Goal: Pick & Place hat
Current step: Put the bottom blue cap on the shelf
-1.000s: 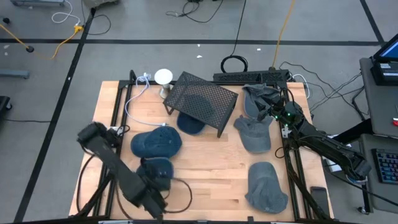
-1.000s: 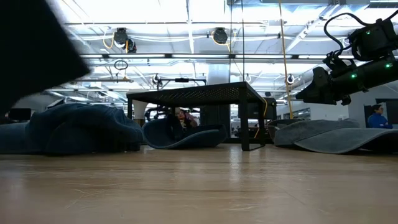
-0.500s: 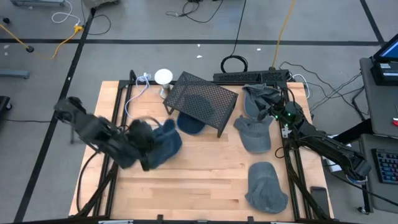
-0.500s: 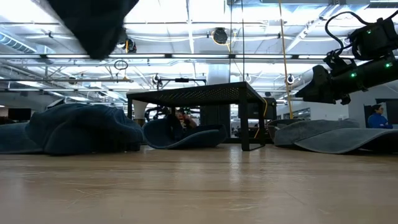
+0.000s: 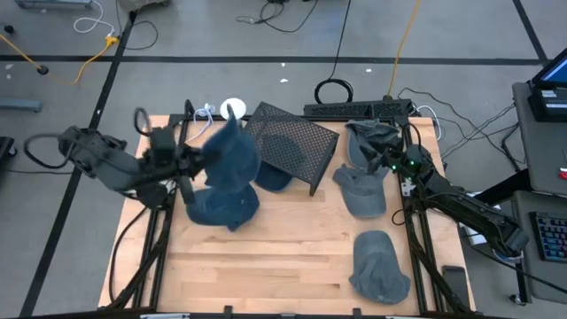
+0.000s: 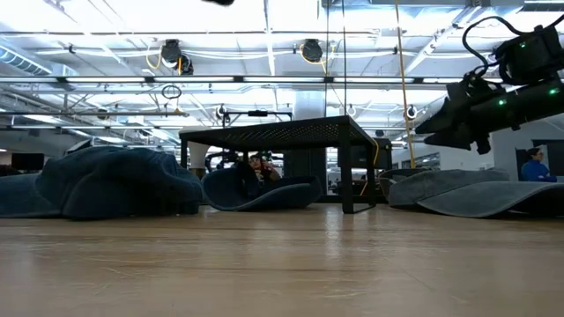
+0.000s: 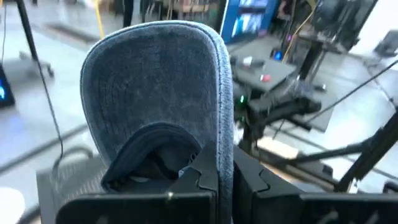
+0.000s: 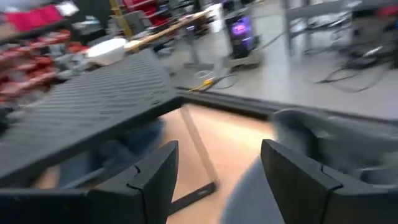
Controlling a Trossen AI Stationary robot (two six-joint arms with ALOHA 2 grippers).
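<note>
since the earlier frame, a blue hat point(image 5: 232, 158) has been lifted by the left gripper point(image 5: 190, 159), pinched; placement on the mesh rack point(image 5: 288, 142) is needed next; the right gripper point(image 8: 217, 180) is held spread.

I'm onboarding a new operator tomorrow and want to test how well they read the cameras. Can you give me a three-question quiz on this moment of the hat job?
1. True or false: the left gripper holds a blue hat up off the table.
2. Where does the right gripper hang?
A. Above the grey hats by the table's right edge
B. Under the black mesh rack
C. Off the table's left edge
3. Fill in: the right gripper's fingers are ____.

Key: 1 true; 2 A; 3 open, holding nothing.
</note>
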